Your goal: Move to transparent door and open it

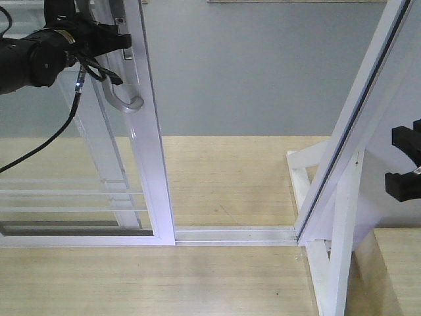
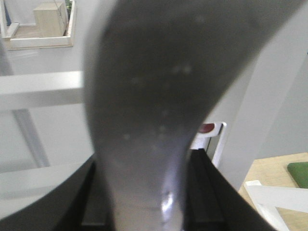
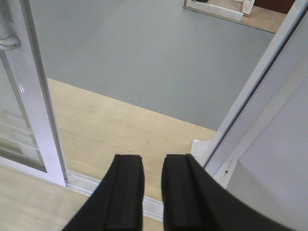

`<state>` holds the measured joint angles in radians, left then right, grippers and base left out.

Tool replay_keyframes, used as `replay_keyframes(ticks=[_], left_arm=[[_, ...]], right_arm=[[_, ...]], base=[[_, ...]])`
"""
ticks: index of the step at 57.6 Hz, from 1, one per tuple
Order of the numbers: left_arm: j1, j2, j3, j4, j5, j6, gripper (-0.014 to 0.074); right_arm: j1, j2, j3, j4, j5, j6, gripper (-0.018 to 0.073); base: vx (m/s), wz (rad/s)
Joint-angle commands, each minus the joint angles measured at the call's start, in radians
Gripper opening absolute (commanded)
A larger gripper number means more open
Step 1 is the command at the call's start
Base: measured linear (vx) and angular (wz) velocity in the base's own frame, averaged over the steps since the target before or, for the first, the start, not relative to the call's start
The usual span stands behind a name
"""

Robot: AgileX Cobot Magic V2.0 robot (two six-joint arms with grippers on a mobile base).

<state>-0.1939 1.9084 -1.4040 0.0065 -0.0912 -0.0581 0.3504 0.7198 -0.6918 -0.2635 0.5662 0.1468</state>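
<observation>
The transparent door (image 1: 148,164) stands at the left of the front view, a white-framed glass panel with thin white bars low down. Its curved silver handle (image 1: 125,99) hangs on the right stile. My left gripper (image 1: 122,43) is shut on the top of this handle. In the left wrist view the handle (image 2: 149,120) fills the frame, blurred, between the black fingers (image 2: 202,192). My right gripper (image 1: 404,161) hangs at the far right, empty, with a narrow gap between its fingers (image 3: 127,192). The door stile (image 3: 41,106) shows at the left of the right wrist view.
A slanting white frame post (image 1: 355,125) stands at the right on a white base frame (image 1: 329,257). The floor track (image 1: 233,235) runs between the door and the post. Wooden floor and a grey floor (image 1: 250,66) lie beyond the gap.
</observation>
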Motion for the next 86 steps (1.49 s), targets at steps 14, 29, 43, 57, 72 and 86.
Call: replay_keyframes(ticks=[14,29,43,57,72,86], left_arm=[[0.033,-0.084,-0.033,0.025,0.035,0.031,0.0391],[0.090,-0.141,-0.033,0.024,0.117,0.058,0.0391],[0.145,-0.145,-0.033,0.022,0.123,0.077,0.0391],[0.175,-0.149,-0.033,0.024,0.167,0.078,0.0391],[0.175,-0.187,-0.033,0.097,0.274,0.078,0.0391],[0.174,-0.327,0.051,0.146,0.331,0.112,0.0391]], right_arm=[[-0.004,-0.002,-0.029,-0.029,-0.074,-0.001,0.0232],[-0.004,-0.002,-0.029,-0.040,-0.074,-0.001,0.0232],[-0.004,-0.002,-0.029,-0.040,-0.078,0.000,0.0232],[-0.004,-0.002,-0.029,-0.040,-0.078,0.000,0.0232],[-0.004,-0.002,-0.029,-0.040,-0.078,0.000,0.0232],[-0.004,-0.002,-0.029,-0.041,-0.078,0.000,0.0232]], base=[[0.00,0.00],[0.00,0.00],[0.00,0.00],[0.00,0.00],[0.00,0.00],[0.00,0.00]])
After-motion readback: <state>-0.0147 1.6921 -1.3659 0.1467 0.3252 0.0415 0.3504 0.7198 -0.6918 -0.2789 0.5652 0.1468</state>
